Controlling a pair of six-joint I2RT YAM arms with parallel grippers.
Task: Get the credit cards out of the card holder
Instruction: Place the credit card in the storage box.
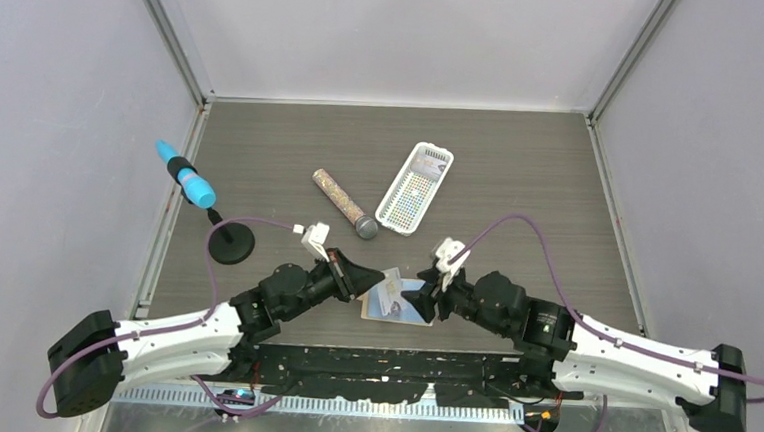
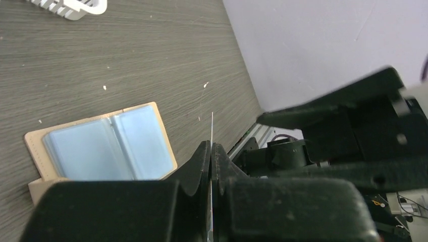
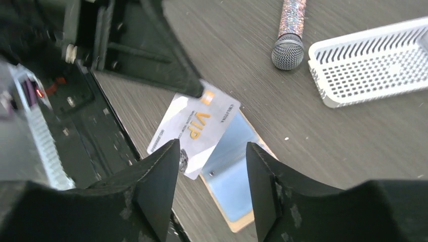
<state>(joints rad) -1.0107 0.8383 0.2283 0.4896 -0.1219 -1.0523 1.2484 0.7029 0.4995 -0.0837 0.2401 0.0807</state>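
Observation:
The tan card holder (image 1: 412, 315) lies open and flat on the table, its shiny bluish-grey pockets up; it also shows in the left wrist view (image 2: 101, 146) and the right wrist view (image 3: 234, 169). My left gripper (image 1: 362, 279) is shut on a pale credit card (image 1: 383, 294) and holds it above the holder's left part. The left wrist view shows the card edge-on (image 2: 212, 123) between the jaws (image 2: 211, 147). The right wrist view shows its face with gold "VIP" lettering (image 3: 194, 128). My right gripper (image 1: 421, 304) is open and empty just right of the holder, its jaws (image 3: 212, 151) wide apart above it.
A glittery tube with a grey mesh end (image 1: 344, 204) lies behind the holder. A white slotted basket (image 1: 415, 188) sits to its right. A blue-tipped stick on a round black stand (image 1: 230, 242) is at the left. The arm-mount rail runs along the near edge.

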